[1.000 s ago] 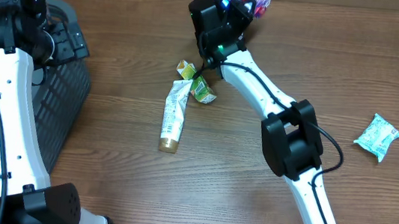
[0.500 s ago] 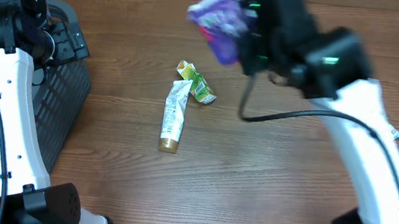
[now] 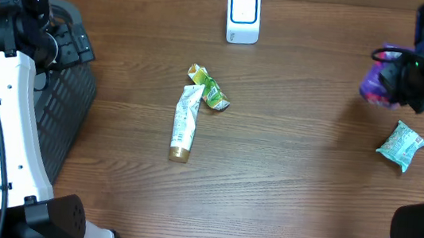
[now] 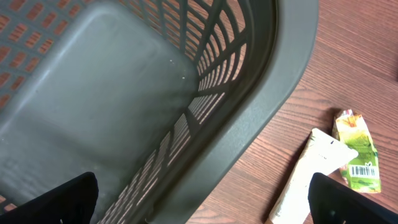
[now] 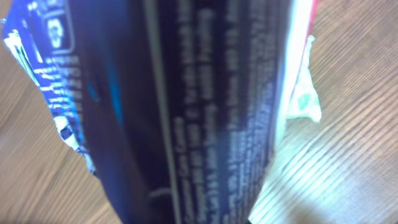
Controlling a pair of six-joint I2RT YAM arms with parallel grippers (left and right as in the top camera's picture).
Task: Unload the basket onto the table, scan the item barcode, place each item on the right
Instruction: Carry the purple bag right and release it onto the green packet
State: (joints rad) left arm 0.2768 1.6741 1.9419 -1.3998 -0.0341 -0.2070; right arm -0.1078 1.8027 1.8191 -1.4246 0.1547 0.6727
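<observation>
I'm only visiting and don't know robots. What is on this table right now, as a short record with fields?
scanner: white box, far edge of the table
right gripper: shut on a purple bag, at the right side, well away from the scanner
left gripper: open, empty, over the grey basket
mid-table: white tube with a green packet touching its far end
right side: pale green packet, lying loose

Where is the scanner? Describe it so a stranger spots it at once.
Start at the far edge of the wooden table, about midway across. The scanner stands there alone, beyond the crumpled green carton and the pale tube. It is the only rigid white box, its face ringed in blue.
</observation>
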